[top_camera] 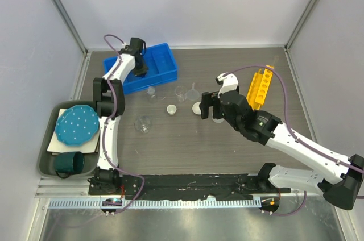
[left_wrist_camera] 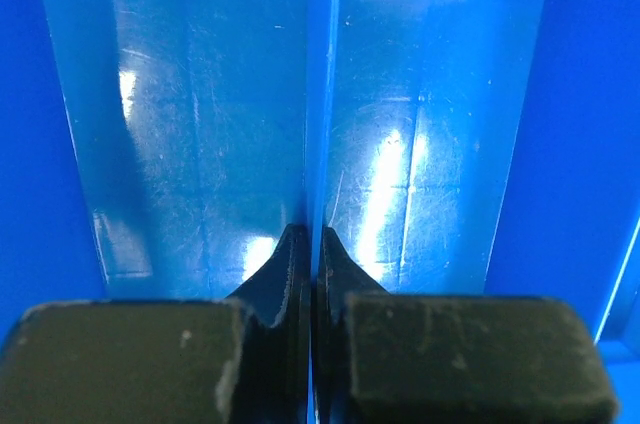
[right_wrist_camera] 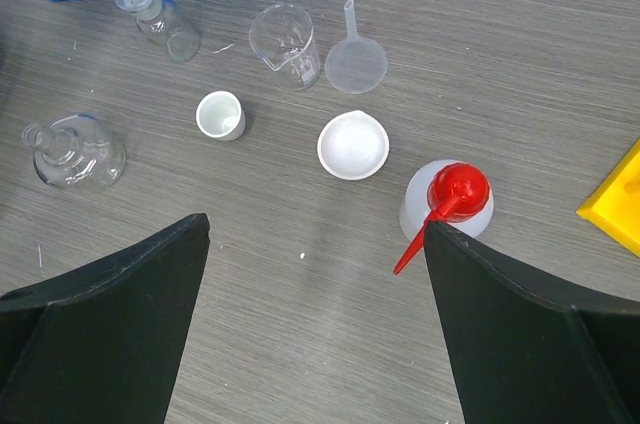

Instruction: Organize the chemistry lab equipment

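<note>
As the right gripper (right_wrist_camera: 316,226) gapes, one finger overlaps the squeeze bottle (right_wrist_camera: 455,194).

Grey tray (top_camera: 43,153) holds a teal dotted plate (top_camera: 78,125); a dark teal mug (top_camera: 69,163) sits near it.

Squeeze bottle (right_wrist_camera: 447,206), dish (right_wrist_camera: 353,145) close before right pincer (right_wrist_camera: 316,229).

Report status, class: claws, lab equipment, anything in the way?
Left claw shut inside blue bin. Right claw open, by red-capped squeeze bottle. Beaker, funnel, white dish loose on table. Nothing blocking.
</note>
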Tool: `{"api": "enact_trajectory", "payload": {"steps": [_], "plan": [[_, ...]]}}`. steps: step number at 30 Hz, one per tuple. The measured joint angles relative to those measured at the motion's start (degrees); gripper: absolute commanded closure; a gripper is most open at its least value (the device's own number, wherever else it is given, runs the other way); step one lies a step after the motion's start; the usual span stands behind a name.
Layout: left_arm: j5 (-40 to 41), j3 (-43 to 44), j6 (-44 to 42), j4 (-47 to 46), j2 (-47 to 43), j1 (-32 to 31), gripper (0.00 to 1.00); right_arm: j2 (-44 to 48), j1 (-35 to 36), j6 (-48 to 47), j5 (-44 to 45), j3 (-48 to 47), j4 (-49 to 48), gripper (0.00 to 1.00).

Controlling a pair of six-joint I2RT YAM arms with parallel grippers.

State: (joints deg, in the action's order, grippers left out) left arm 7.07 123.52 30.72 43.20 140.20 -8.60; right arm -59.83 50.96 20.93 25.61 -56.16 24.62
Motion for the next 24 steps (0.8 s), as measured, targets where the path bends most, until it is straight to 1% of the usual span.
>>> {"api": "enact_trajectory", "payload": {"steps": [12, 13, 16, 24], "plan": [[0.87, -17.29, 5.16, -8.68, -9.31, -2.78, 1.0, 2.91, 0.61, 0.48, -0.02, 0.79, 1.18, 0.06], [0.83, -19.91, 5.57, -10.19, -10.75, -2.99, 1.0, 2.91, 0.7, 0.48, -0.07, 0.79, 1.18, 0.06], [0.87, -23.96, 6.45, -12.2, -13.03, -3.58, 1.0, 2.8, 1.09, 0.57, -0.28, 0.79, 1.27, 0.06], [0.9, -32.92, 8.2, -16.87, -18.23, -4.61, 1.0, 1.18, 2.71, 0.94, -0.44, 0.79, 1.79, 0.06]]}}
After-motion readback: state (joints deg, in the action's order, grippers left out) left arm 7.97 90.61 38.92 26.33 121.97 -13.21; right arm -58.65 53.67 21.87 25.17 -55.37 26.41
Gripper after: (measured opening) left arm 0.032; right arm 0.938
